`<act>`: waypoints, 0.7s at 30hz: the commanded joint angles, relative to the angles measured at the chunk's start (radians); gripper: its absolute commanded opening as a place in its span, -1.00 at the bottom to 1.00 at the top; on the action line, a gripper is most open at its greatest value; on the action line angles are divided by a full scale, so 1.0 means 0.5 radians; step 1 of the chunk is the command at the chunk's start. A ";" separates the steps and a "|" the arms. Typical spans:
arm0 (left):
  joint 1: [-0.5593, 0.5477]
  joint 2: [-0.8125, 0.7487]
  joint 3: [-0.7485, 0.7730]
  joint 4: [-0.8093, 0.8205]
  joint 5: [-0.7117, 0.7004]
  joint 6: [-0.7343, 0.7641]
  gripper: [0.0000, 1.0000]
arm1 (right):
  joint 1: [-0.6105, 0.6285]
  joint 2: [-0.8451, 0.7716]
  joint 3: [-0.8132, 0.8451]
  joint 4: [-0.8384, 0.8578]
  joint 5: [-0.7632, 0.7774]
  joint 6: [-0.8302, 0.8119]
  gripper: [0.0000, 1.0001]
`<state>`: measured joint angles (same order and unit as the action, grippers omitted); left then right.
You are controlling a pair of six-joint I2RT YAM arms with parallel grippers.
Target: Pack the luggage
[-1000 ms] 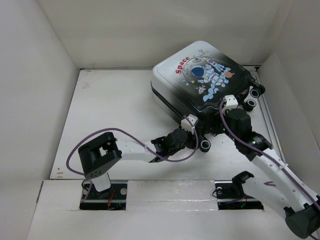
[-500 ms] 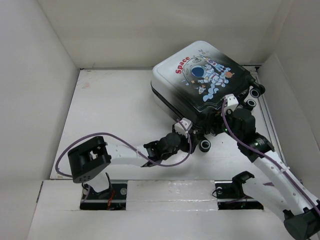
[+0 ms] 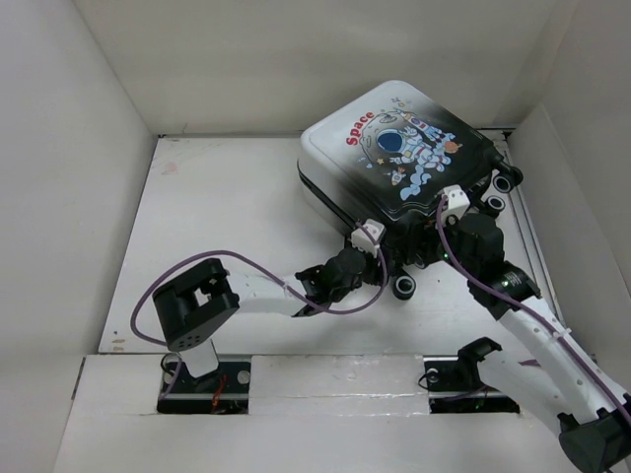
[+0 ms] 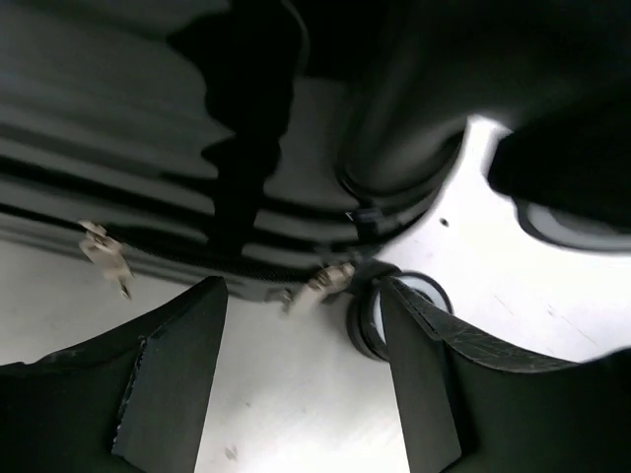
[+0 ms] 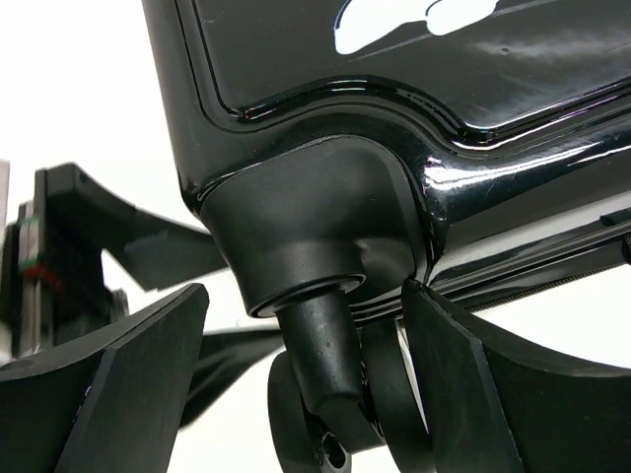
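Okay, luggage [image 3: 394, 158] shut; your left claw [image 4: 301, 296] gapes at the zipper pulls [image 4: 105, 253], right claw [image 5: 306, 291] gapes round a caster [image 5: 330, 394]; zipping looks unfinished.

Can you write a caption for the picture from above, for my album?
Closed astronaut suitcase on a white table, with the left gripper and right gripper at its wheeled end.

Left arm [image 3: 251, 293]: elbow back up after its dip half a second ago, cable [image 3: 222, 254] arching higher again.
Left gripper [image 3: 361, 258]: back nearer the luggage [image 3: 394, 148] corner.
Right arm [image 3: 523, 310]: wrist shifted slightly since a second ago.
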<state>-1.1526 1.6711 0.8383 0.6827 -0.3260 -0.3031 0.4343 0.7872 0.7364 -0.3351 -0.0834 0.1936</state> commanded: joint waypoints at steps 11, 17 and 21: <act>0.056 0.204 0.256 0.015 -0.002 0.097 -0.10 | -0.003 0.018 -0.055 0.195 -0.149 -0.010 0.54; 0.056 0.223 0.256 0.052 0.063 0.097 -0.46 | -0.003 0.088 -0.074 0.195 -0.189 -0.010 0.61; 0.075 0.241 0.238 0.071 0.084 0.097 -0.65 | -0.003 0.088 -0.111 0.253 -0.208 0.009 0.64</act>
<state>-1.1347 1.7542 0.9184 0.6678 -0.3504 -0.2623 0.4244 0.8257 0.6949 -0.2897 -0.1040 0.1753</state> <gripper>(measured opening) 0.321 0.819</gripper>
